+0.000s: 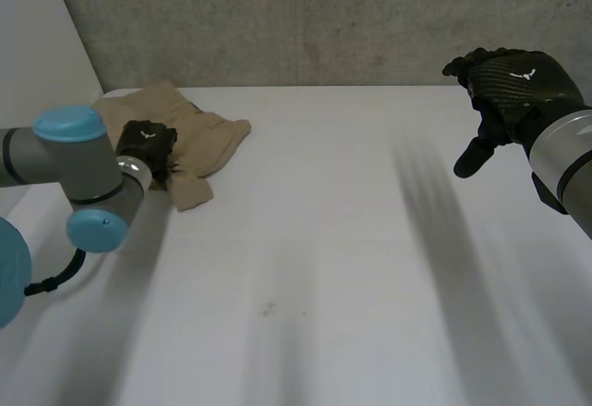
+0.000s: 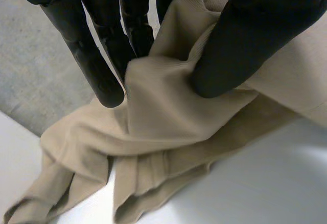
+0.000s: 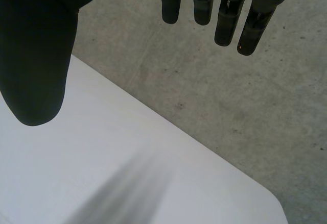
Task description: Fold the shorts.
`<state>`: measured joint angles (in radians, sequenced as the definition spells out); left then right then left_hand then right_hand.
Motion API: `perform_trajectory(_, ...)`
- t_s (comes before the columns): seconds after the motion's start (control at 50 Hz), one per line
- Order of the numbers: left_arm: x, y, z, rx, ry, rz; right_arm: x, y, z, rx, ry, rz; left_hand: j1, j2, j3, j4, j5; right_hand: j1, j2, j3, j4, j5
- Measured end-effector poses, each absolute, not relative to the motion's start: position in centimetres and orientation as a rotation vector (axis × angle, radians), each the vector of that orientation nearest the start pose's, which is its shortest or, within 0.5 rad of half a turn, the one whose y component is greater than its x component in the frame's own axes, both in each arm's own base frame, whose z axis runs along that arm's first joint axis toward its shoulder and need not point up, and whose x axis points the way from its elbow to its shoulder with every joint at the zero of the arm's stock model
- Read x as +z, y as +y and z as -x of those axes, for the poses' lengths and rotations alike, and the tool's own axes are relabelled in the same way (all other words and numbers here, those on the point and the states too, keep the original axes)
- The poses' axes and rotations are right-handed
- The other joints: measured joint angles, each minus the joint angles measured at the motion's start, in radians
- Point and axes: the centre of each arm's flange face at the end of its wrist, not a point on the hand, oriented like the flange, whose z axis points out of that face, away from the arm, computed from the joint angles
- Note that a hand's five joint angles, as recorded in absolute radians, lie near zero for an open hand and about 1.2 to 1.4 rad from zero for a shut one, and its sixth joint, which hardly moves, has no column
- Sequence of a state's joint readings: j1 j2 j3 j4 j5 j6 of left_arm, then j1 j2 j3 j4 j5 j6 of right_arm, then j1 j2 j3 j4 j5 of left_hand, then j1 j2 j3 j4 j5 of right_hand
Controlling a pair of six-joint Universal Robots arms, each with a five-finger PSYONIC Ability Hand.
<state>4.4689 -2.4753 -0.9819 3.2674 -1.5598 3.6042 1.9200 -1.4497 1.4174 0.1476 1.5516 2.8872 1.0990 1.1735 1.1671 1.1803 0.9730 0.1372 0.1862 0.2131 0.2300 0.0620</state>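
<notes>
The tan shorts (image 1: 211, 136) lie crumpled at the table's far left corner. My left hand (image 1: 146, 143) sits on their near edge. In the left wrist view its thumb (image 2: 240, 45) and fingers (image 2: 97, 66) pinch a raised fold of the shorts (image 2: 163, 122) between them, with the rest of the cloth bunched on the table below. My right hand (image 1: 507, 80) hangs in the air over the table's far right side, far from the shorts. Its fingers (image 3: 225, 15) are straight and its thumb (image 3: 36, 55) stands apart, with nothing in it.
The white table (image 1: 324, 258) stretches bare between the two arms. A grey concrete wall (image 1: 324, 18) runs behind its far edge. In the right wrist view the table's corner (image 3: 245, 198) meets grey concrete (image 3: 240, 96).
</notes>
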Motion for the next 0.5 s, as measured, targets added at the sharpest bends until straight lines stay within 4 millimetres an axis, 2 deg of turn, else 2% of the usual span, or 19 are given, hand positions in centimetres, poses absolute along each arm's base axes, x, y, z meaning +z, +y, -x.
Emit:
perform_trajectory(0.12, 17.1, -38.6, 27.8, -2.049, 2.216, -0.827, 30.6, -26.0, -23.4, -2.045, 2.179, 0.695, 0.000, 0.005, 0.006, 0.010, 0.000, 0.000, 0.000, 0.000, 0.000, 0.000)
perform_trajectory(0.18, 19.1, -34.3, 30.6, -2.140, 2.301, -0.853, 30.8, -26.0, -23.4, -2.053, 2.172, 0.692, 0.000, 0.009, 0.010, 0.010, 0.000, 0.000, 0.000, 0.000, 0.000, 0.000)
perform_trajectory(0.22, 19.7, -31.6, 32.1, -2.172, 2.360, -0.888, 31.0, -26.0, -23.4, -2.059, 2.167, 0.689, 0.000, 0.009, 0.010, 0.010, 0.000, 0.000, 0.000, 0.000, 0.000, 0.000)
perform_trajectory(0.24, 19.9, -29.9, 33.1, -2.188, 2.398, -0.915, 31.1, -26.0, -23.4, -2.063, 2.164, 0.688, 0.000, 0.012, 0.013, 0.010, 0.000, 0.000, 0.000, 0.000, 0.000, 0.000)
perform_trajectory(0.26, 20.2, -26.9, 34.5, -2.202, 2.465, -0.969, 31.2, -26.1, -23.4, -2.069, 2.159, 0.686, 0.000, 0.016, 0.019, 0.010, 0.000, 0.000, 0.000, 0.000, 0.000, 0.000)
perform_trajectory(0.32, 19.8, -20.8, 36.8, -2.180, 2.598, -1.112, 31.5, -26.2, -23.2, -2.082, 2.154, 0.678, -0.006, -0.007, 0.002, -0.010, -0.011, 0.000, 0.000, 0.000, 0.000, 0.000)
perform_trajectory(0.36, 19.4, -18.2, 37.5, -2.150, 2.650, -1.187, 31.6, -26.3, -23.1, -2.087, 2.155, 0.673, -0.080, -0.129, -0.124, -0.126, -0.104, 0.000, 0.000, 0.000, 0.000, 0.000)
perform_trajectory(0.4, 18.6, -14.8, 38.2, -2.085, 2.709, -1.297, 31.7, -26.5, -22.9, -2.093, 2.159, 0.666, -0.505, -0.533, -0.508, -0.527, -0.499, 0.000, 0.000, 0.000, 0.000, 0.000)
perform_trajectory(0.44, 18.3, -13.6, 38.4, -2.054, 2.727, -1.341, 31.7, -26.5, -22.8, -2.095, 2.161, 0.663, -0.551, -0.579, -0.569, -0.577, -0.550, 0.000, 0.000, 0.000, 0.000, 0.000)
perform_trajectory(0.46, 17.9, -12.6, 38.5, -2.023, 2.740, -1.376, 31.7, -26.6, -22.7, -2.097, 2.164, 0.660, -0.628, -0.669, -0.658, -0.679, -0.654, 0.000, 0.000, 0.000, 0.000, 0.000)
perform_trajectory(0.5, 17.8, -12.0, 38.4, -1.997, 2.745, -1.394, 31.7, -26.6, -22.6, -2.098, 2.166, 0.658, -0.636, -0.703, -0.692, -0.716, -0.689, 0.000, 0.000, 0.000, 0.000, 0.000)
